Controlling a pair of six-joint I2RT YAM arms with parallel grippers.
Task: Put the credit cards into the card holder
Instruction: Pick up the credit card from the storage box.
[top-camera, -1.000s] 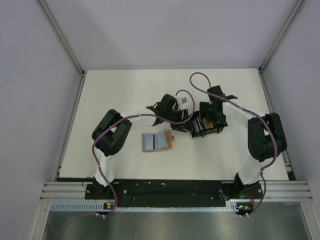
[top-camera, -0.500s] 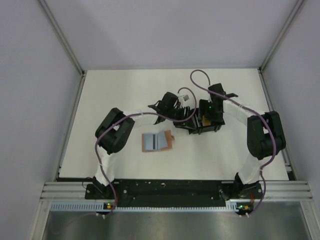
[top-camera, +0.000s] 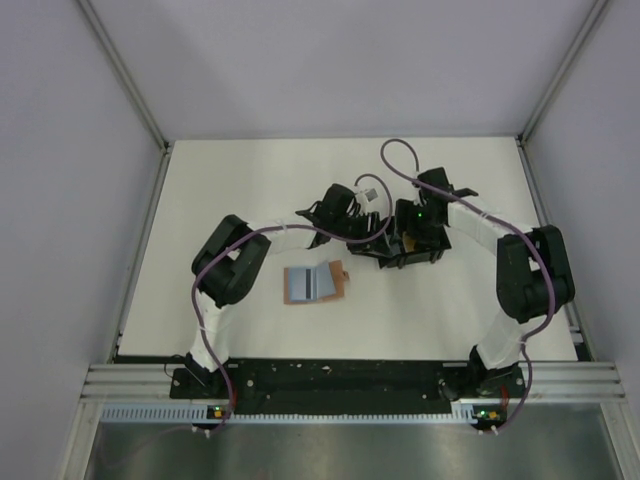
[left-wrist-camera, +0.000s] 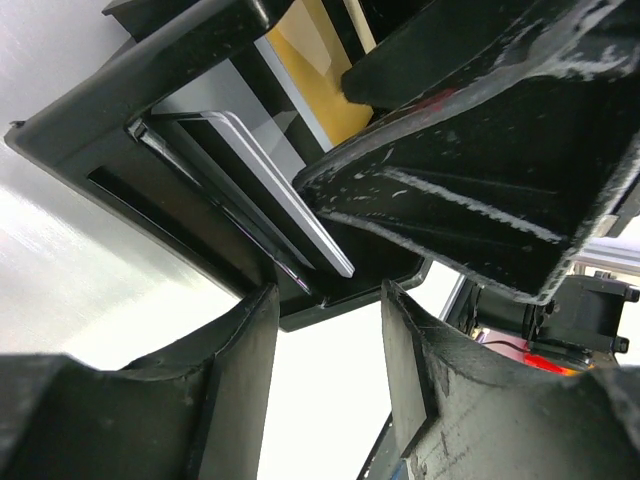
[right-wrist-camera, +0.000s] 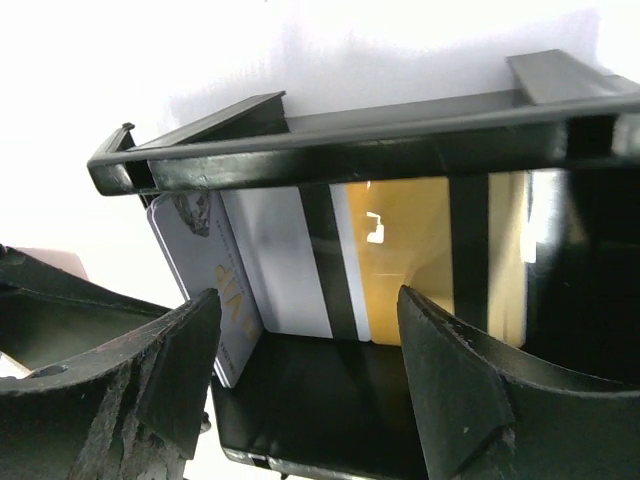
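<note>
Since the earlier frame both arms have drawn in a little toward 12 o'clock over the black tray (top-camera: 408, 262). The left arm's elbow has shifted slightly toward 3 o'clock, and the right fingers (right-wrist-camera: 450, 370) have narrowed somewhat.

The right fingers stand well apart with nothing between them. They frame the tray's open side without touching the cards. The left fingers (left-wrist-camera: 235, 380) are about half spread, with bare tabletop (top-camera: 250, 180) showing through the gap. The tray's lower lip lies right at their tips, and I cannot tell whether they touch it.

A yellow-orange card (right-wrist-camera: 420, 250) stands on edge in the tray, behind the rim bars. A pale card (right-wrist-camera: 280, 260) stands just beside it at 9 o'clock. A lettered card (right-wrist-camera: 215, 300) leans further toward 9 o'clock, its lower part cut off by the right arm's finger.

The card holder (top-camera: 315, 283) lies open on the tabletop at about 8 o'clock from the tray, clear of both arms, its blue-grey inner face up.

From above the tray is mostly hidden under the two wrists. In the left wrist view the other arm's dark body blocks most of the yellow-orange card.
</note>
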